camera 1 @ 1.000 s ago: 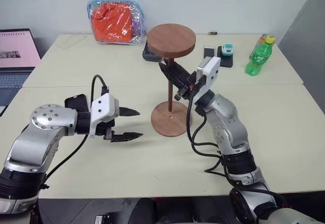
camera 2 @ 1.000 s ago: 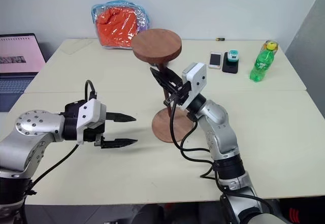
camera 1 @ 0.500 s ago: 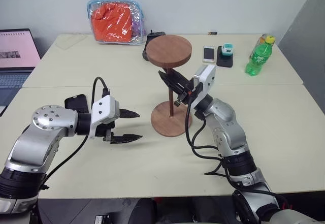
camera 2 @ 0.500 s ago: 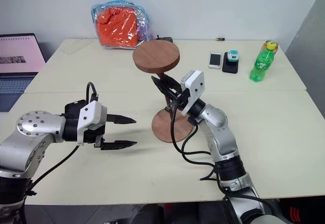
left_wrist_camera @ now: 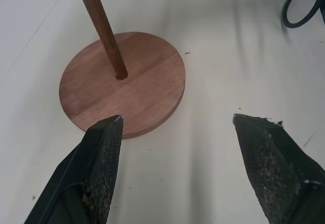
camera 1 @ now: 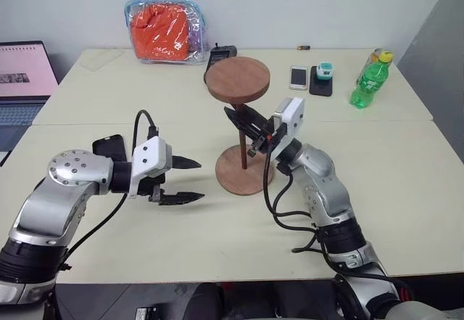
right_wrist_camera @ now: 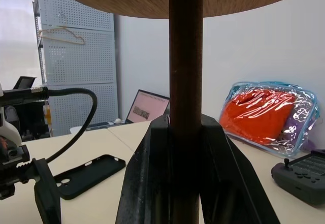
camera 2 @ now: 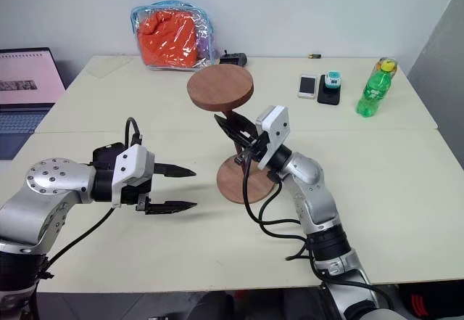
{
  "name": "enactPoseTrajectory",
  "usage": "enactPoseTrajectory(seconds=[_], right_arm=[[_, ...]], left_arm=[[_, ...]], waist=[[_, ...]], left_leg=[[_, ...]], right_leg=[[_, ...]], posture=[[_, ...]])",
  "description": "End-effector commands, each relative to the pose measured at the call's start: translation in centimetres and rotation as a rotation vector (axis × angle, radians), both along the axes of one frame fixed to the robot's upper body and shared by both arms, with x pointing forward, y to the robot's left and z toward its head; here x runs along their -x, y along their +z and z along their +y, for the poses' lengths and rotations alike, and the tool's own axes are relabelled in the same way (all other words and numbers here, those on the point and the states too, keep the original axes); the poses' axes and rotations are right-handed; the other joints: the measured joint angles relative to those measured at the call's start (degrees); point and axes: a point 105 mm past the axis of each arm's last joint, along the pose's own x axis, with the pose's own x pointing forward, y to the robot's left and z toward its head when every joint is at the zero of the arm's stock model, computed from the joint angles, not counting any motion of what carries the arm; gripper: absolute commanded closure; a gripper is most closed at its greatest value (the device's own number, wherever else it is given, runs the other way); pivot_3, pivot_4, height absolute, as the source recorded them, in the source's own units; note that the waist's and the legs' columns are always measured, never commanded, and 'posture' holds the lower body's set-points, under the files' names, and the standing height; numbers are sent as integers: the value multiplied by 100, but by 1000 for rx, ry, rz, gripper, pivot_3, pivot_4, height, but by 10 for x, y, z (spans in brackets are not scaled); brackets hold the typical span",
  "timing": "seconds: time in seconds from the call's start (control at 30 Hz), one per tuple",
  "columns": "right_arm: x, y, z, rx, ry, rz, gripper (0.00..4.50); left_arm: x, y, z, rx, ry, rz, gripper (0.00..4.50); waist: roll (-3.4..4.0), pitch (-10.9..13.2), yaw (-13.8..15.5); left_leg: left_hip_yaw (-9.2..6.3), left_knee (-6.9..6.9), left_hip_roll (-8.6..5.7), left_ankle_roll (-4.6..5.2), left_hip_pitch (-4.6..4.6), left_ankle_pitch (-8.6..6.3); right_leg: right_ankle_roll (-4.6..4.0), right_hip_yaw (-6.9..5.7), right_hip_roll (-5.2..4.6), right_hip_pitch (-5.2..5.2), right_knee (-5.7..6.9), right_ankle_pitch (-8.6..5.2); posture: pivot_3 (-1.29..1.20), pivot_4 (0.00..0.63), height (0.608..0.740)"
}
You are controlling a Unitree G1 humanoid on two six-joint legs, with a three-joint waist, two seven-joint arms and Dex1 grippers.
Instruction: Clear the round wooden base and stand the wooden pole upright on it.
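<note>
The round wooden base (camera 1: pixel 244 169) lies flat at the table's centre, bare apart from the pole's foot. The wooden pole (camera 1: pixel 243 140) stands nearly upright with its lower end in the base's centre hole (left_wrist_camera: pixel 121 74); its round disc head (camera 1: pixel 238 80) is on top. My right gripper (camera 1: pixel 241 120) is shut on the pole's upper shaft, its fingers (right_wrist_camera: pixel 217 173) pressed on both sides of the rod. My left gripper (camera 1: pixel 187 181) hovers open to the left of the base, nothing between its fingertips (left_wrist_camera: pixel 106 137).
At the table's far side lie an orange bag in clear plastic (camera 1: pixel 164 29), a black controller (camera 1: pixel 221 53), a white phone (camera 1: pixel 297 78), a small device on a black stand (camera 1: pixel 322 75) and a green bottle (camera 1: pixel 370 79). A black phone case (camera 1: pixel 109 146) lies behind my left arm; a laptop (camera 1: pixel 23 80) sits far left.
My right gripper has lowered the pole; its disc head sank and shifted slightly left. The left gripper has stayed where it was.
</note>
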Motion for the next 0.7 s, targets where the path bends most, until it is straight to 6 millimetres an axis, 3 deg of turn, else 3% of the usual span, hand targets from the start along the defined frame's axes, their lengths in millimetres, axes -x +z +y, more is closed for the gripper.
enactPoseTrajectory(seconds=[0.03, 0.7], right_arm=[[1, 3, 0, -8, -5, -35, 4237], [3, -8, -5, 44, 26, -18, 4237]], left_arm=[[-1, 5, -1, -1, -12, -30, 914], [-2, 6, 0, -7, -13, -38, 914]], waist=[[0, 0, -1], [-1, -1, 6]], left_leg=[[0, 0, 0, -1, 0, 0], [-1, 0, 1, 0, 2, 0]], right_leg=[[0, 0, 0, 0, 0, 0], [0, 0, 0, 3, 1, 0]], posture=[[0, 150, 740], [0, 150, 740]])
